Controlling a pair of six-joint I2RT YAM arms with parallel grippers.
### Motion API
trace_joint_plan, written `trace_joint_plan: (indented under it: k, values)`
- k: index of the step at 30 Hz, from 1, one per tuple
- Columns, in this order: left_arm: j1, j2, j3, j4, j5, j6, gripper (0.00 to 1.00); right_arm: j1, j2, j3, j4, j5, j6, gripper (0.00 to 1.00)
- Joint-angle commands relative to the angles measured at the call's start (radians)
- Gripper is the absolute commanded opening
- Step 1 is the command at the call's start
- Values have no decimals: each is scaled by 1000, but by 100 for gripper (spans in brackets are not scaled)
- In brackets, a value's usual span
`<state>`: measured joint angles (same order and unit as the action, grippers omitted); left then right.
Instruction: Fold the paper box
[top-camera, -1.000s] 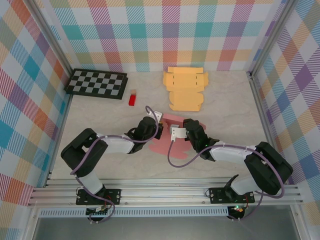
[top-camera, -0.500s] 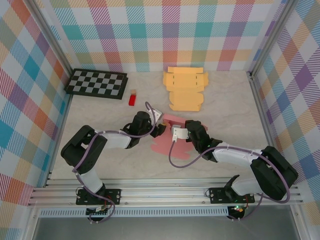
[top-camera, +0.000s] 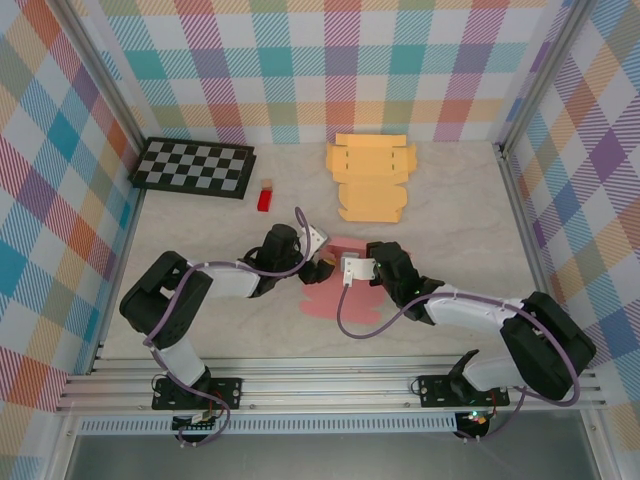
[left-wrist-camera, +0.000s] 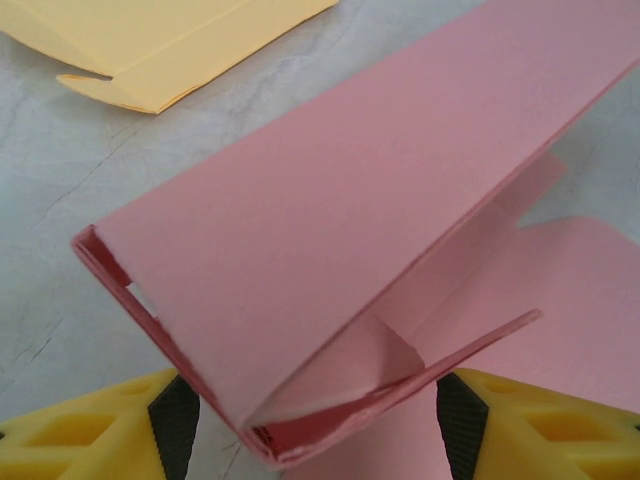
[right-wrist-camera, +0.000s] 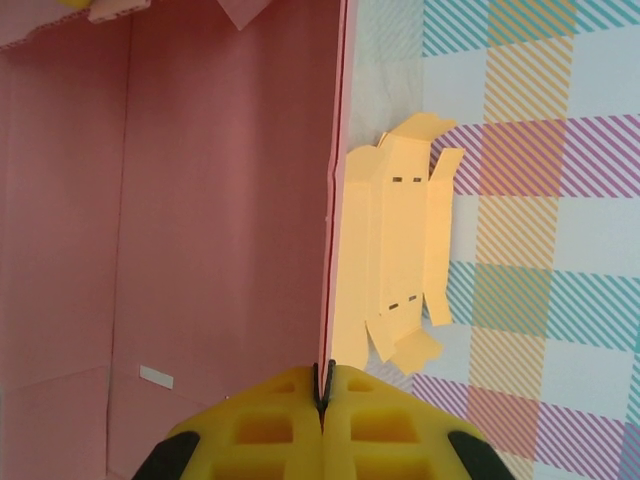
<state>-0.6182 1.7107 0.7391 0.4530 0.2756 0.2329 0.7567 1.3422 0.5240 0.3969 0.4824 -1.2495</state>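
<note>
The pink paper box (top-camera: 326, 294) lies partly folded on the table between both arms. In the left wrist view its folded side wall (left-wrist-camera: 330, 230) rises in a wedge, and its lower corner sits between the spread yellow fingers (left-wrist-camera: 90, 430) of my left gripper (left-wrist-camera: 315, 440), which is open and grips nothing. From above, the left gripper (top-camera: 321, 265) is at the box's left edge. My right gripper (right-wrist-camera: 322, 388) is shut on the thin upright edge of the pink box (right-wrist-camera: 200, 200); in the top view the right gripper (top-camera: 346, 264) is at the box's middle.
A flat orange box blank (top-camera: 369, 178) lies at the back of the table, also behind the pink wall as the orange blank (right-wrist-camera: 395, 250). A checkerboard (top-camera: 195, 166) and a small red block (top-camera: 265, 197) lie back left. Plaid walls enclose the marbled table (top-camera: 200, 240).
My left gripper has opened and let go of the pink box's left wall, drawing back slightly. The right gripper stays shut on the box's edge.
</note>
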Motion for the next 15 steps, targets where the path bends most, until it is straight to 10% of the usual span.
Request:
trace_joint_plan:
  k: [1,15]
  values:
    - [5,-31,-25,-21,37,29,66,27,64,-59,75,-60,-62,0]
    - [63,-50,-82,5,47,11,67,33,148,-94,182,11,-128,0]
